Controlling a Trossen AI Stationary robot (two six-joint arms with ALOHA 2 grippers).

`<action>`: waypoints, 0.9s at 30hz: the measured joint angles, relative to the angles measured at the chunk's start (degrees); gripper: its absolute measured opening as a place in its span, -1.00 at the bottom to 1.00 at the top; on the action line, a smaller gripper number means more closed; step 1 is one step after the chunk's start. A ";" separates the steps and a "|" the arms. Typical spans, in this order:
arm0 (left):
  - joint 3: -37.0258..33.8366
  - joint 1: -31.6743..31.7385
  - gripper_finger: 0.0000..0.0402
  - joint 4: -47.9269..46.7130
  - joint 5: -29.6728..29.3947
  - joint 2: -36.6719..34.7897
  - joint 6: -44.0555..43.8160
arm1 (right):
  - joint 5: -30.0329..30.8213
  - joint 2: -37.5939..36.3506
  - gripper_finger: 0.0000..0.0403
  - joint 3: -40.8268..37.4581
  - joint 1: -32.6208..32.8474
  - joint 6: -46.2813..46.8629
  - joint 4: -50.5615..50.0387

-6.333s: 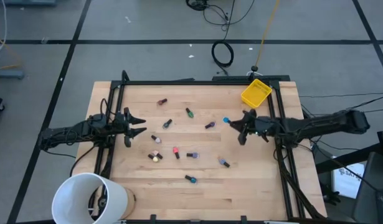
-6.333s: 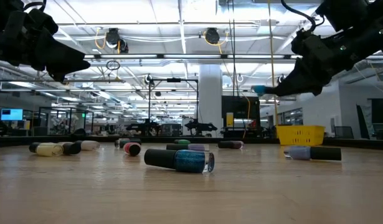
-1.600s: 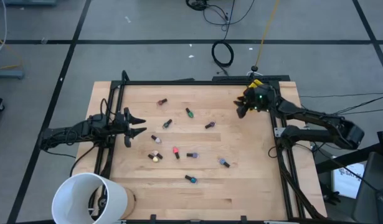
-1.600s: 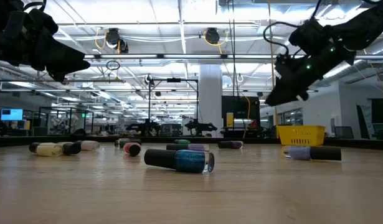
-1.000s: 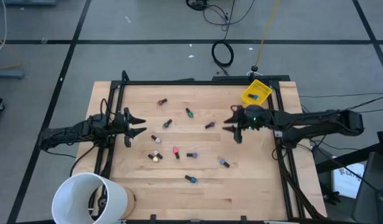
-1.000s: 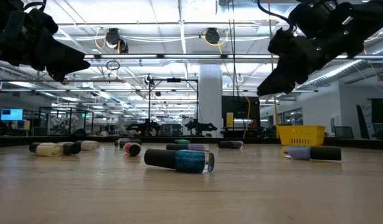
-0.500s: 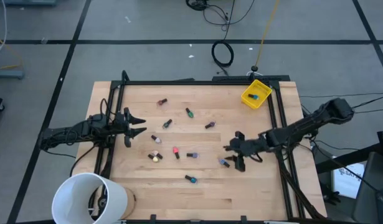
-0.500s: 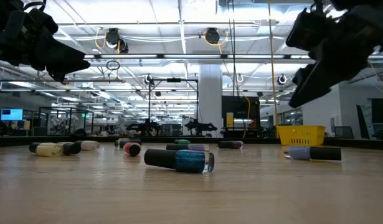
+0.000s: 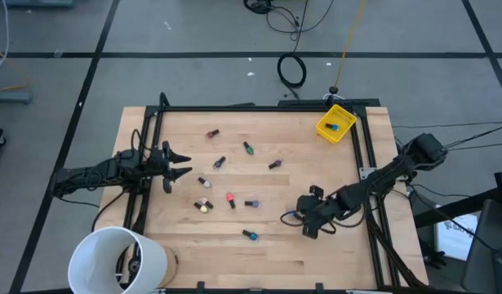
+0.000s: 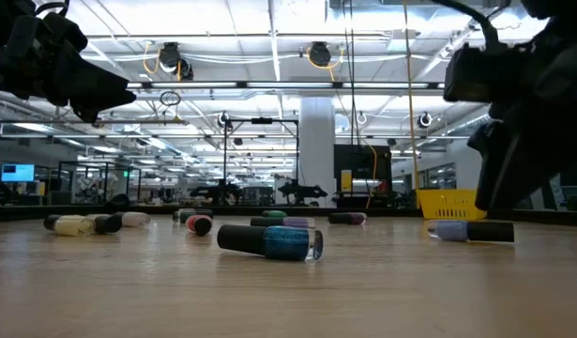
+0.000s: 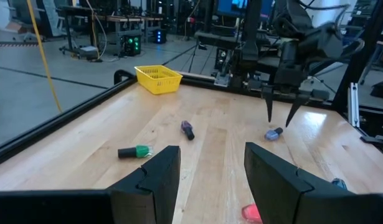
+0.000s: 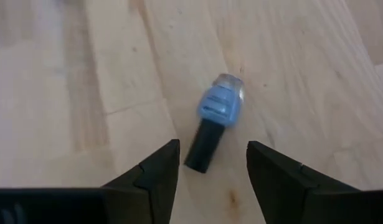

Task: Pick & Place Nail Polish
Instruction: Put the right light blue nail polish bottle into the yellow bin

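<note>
About ten dark-capped nail polish bottles (image 9: pixel 250 235) lie scattered flat on the wood; one sits in the yellow bin (image 9: pixel 335 125).

Bright overhead room lights; soft shadows; right wrist view slightly blurred.

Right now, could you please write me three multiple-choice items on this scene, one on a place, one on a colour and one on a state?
1. Where is the right gripper?
A. Over the yellow bin
B. Over the pale blue bottle
C. Beside the white bucket

2. What colour is the blue bottle's cap?
A. Dark
B. White
C. Yellow

3. How do the right gripper's jaws stand?
A. Shut on a bottle
B. Shut, empty
C. Open

Key: 1 B, the right wrist view frames that bottle between the fingers; 2 A, the same view shows a dark cap; 3 C, the fingers stand apart, and the bottle lies on the table.
</note>
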 joint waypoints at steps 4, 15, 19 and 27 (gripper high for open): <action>0.02 0.00 -0.12 0.01 0.00 0.01 -0.01 | 0.18 2.34 -0.17 0.00 0.71 2.23 1.09; 0.00 0.01 -0.12 -0.01 0.00 0.01 0.02 | 0.24 4.81 -0.17 -0.37 1.05 1.68 4.78; 0.00 0.01 -0.12 0.01 0.00 0.01 0.02 | 0.46 6.01 -0.17 -0.72 1.05 0.95 4.98; 0.01 0.01 -0.12 0.01 0.00 0.01 0.02 | 1.98 7.88 -0.18 -0.63 0.99 0.01 5.11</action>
